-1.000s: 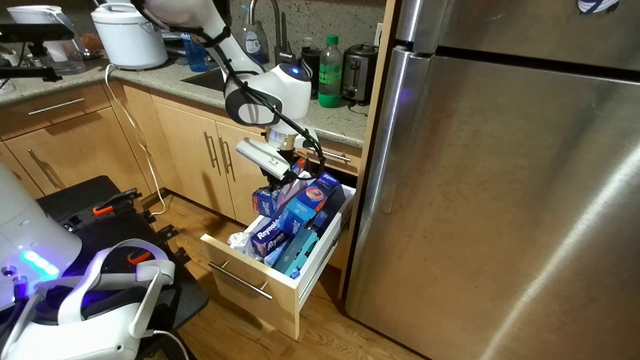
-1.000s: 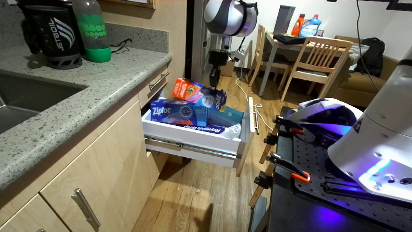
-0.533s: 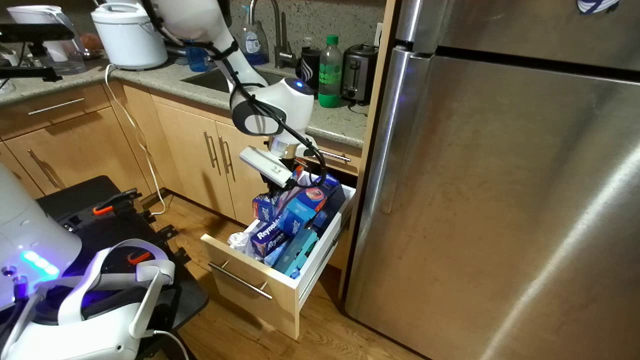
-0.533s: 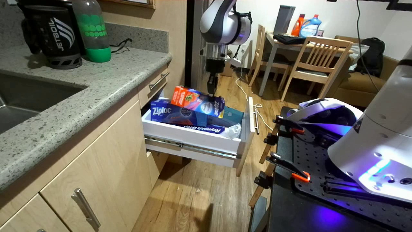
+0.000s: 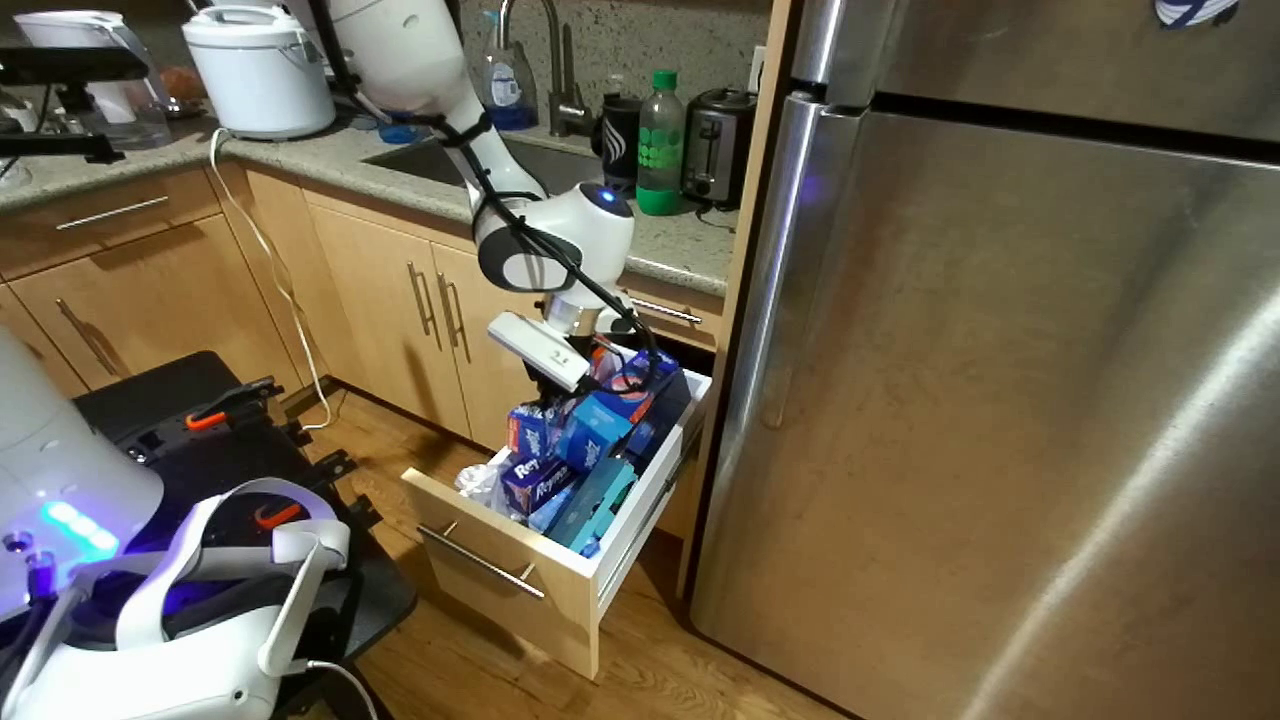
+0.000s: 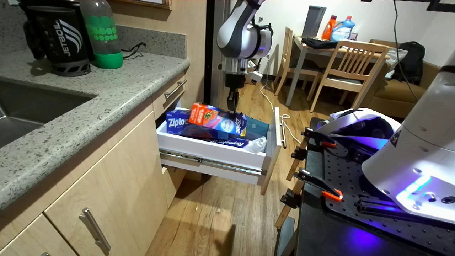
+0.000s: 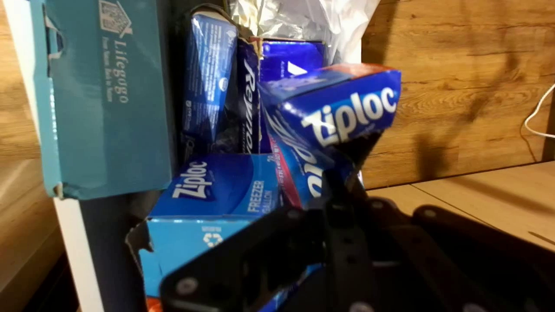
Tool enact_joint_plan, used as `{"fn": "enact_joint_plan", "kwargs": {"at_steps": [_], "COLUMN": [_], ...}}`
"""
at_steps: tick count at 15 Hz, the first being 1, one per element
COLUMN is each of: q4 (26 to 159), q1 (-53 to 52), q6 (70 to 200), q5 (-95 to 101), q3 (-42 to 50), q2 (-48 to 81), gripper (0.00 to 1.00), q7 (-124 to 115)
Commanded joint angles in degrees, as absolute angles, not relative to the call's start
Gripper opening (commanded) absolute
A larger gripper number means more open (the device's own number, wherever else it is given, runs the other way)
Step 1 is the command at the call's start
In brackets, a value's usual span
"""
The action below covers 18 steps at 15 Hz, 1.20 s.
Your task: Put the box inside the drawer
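The box [image 6: 217, 120] is a red-and-blue Ziploc carton, tilted with its red end higher. It is over the open drawer, partly below the rim line of the packages there; I cannot tell if it touches them. It also shows in the wrist view [image 7: 347, 113] and in an exterior view [image 5: 527, 430]. My gripper [image 6: 233, 109] points down, its fingers closed on the box near its blue end. In the wrist view the fingertips [image 7: 334, 177] are dark and blurred against the carton. The drawer [image 5: 500, 590] has a light wood front and white sides [image 6: 220, 152].
The drawer holds a blue Ziploc freezer box [image 7: 221, 182], a Reynolds box [image 7: 290, 58], a teal Lifegogo box [image 7: 108, 108] and a crumpled plastic bag [image 7: 299, 17]. The counter [image 6: 149, 67] edge and the fridge [image 5: 950, 400] flank the drawer. A black robot table [image 5: 360, 600] stands before it.
My gripper has moved down with the box, which is now lower among the packages and covers more of the blue Ziploc freezer box. The drawer has not moved.
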<state>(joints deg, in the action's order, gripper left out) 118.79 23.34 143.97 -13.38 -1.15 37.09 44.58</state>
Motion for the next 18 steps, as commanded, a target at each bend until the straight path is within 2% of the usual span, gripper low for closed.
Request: {"fn": "enact_joint_plan", "kwargs": {"at_steps": [1,8,18], "q4": [116.93,116.01,115.59], "q1": [22.8,20.21,19.41], "q6": [142.72,143.28,142.33], "q5": [-11.2,-5.53,-1.28], "q3": [0.21,3.67,3.23], "q2": [38.15,38.35,37.86], "gripper": [0.04,0.04,0.04], "q7": [42.03,32.36,28.43]}}
